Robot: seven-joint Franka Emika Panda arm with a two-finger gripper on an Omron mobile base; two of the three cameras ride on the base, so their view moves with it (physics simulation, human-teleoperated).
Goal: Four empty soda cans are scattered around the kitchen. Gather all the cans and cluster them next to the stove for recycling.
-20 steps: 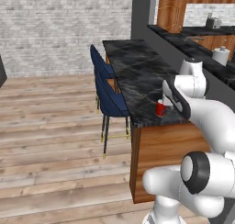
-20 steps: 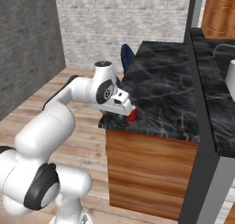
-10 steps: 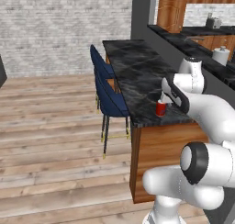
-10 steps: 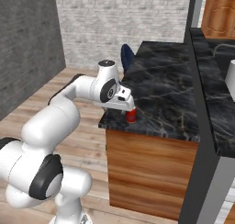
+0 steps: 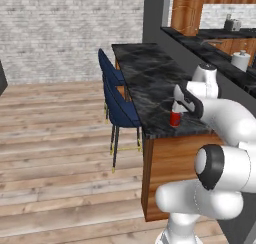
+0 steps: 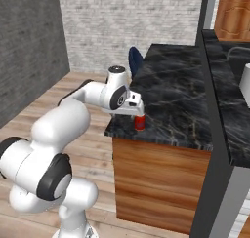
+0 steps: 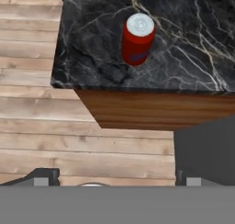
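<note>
One red soda can (image 5: pixel 175 119) (image 6: pixel 140 123) with a silver top stands upright on the black marbled island counter (image 5: pixel 145 78), near its front corner. My gripper (image 5: pixel 176 109) (image 6: pixel 138 114) hangs short of the can, pointing down, jaws open and holding nothing. In the hand view the can (image 7: pixel 137 39) sits ahead of the spread fingertips (image 7: pixel 45 175), close to the counter's edge, and my gripper (image 7: pixel 115 177) is clear of it. The stove is out of view.
Blue chairs (image 5: pixel 117 105) (image 6: pixel 134 61) stand along the island's left side. A raised dark counter (image 6: pixel 222 86) runs beside the island, with a paper towel roll (image 5: pixel 240 60) behind it. Wood plank floor (image 5: pixel 55 153) lies open to the left.
The hand has edged a little closer to the red can but is still short of it. The can has stayed put and the jaws have stayed open.
</note>
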